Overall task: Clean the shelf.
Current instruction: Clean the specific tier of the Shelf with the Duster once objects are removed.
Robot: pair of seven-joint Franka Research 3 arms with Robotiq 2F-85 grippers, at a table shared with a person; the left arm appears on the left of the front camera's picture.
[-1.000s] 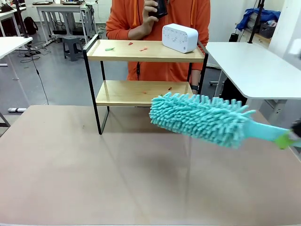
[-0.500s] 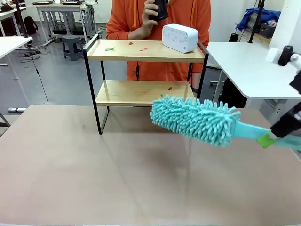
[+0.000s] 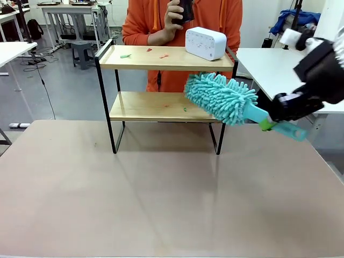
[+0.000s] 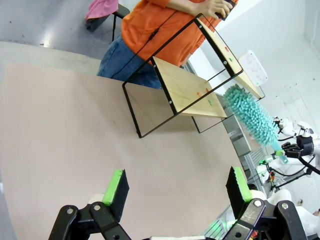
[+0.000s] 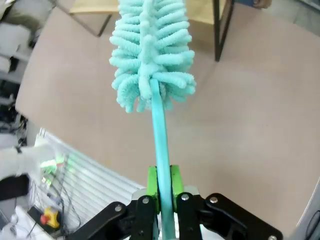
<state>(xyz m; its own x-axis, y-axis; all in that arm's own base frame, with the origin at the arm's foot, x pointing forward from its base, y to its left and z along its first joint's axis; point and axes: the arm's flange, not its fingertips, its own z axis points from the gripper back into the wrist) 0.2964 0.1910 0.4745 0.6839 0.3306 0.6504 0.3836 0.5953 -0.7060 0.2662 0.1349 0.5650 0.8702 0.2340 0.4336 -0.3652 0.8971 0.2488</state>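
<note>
Since the earlier frame the duster has moved about level from over the table's right side to the shelf's right end, and the right arm has come further in.

1. Left jaws: fully spread and empty, hovering over the table's near left part.
2. Shelf: stands at the middle of the table's far edge. Judged stiff but light on thin legs, so it may slide or rock under a hard push. It needs no grip. If it must be steadied, the left front post is the free place.
3. Scraps: small green and red bits on both boards. Likely weightless and easily flicked off.
4. Box: white, occupies the top board's right end and blocks a full sweep there.
5. Duster: the fluffy head sits at the right front post, level with the gap between the boards. Contact cannot be confirmed. The head is soft and yielding, the handle slim and stiff.
6. Right jaws: clamped on the handle near its middle. This is a long lever that may twist in the grip.
7. Room: the shelf front is open and the gap looks tall enough for the head. Posts and the frame rail at the ends could catch it. A person stands just behind, and bare table lies in front.
</note>
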